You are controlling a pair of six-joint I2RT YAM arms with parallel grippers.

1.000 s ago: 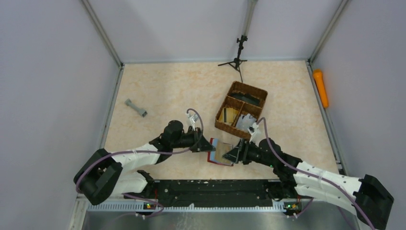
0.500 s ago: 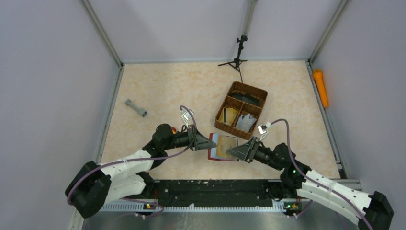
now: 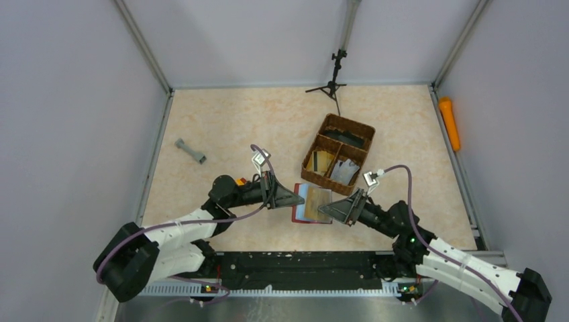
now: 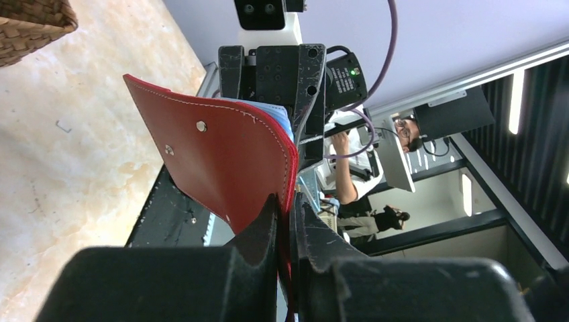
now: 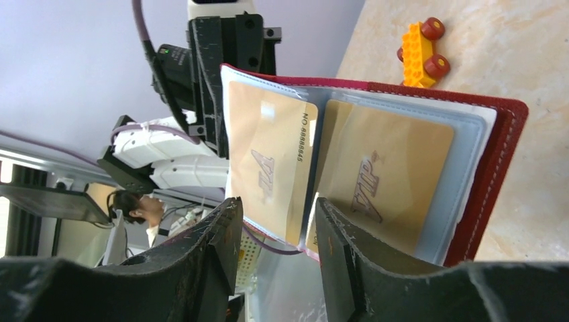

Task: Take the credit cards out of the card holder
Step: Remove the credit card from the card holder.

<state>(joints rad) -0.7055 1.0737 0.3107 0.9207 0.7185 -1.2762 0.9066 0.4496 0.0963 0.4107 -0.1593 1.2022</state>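
Observation:
The dark red card holder is held open above the table between my two grippers. My left gripper is shut on the edge of its red cover, as the left wrist view shows. Two tan-gold credit cards sit in clear sleeves inside; they also show in the top view. My right gripper is open, its fingertips just below the cards' lower edges and touching nothing. It is at the holder's right side in the top view. No grey-silver card shows.
A brown wicker divided basket with flat items stands just behind the holder. An orange toy block lies on the table by the left arm. A grey dumbbell-shaped piece lies far left, an orange cylinder along the right wall, a small tripod at the back.
My left gripper has carried the holder higher above the table. Its open face with the tan cards now faces up. The right arm has moved up.

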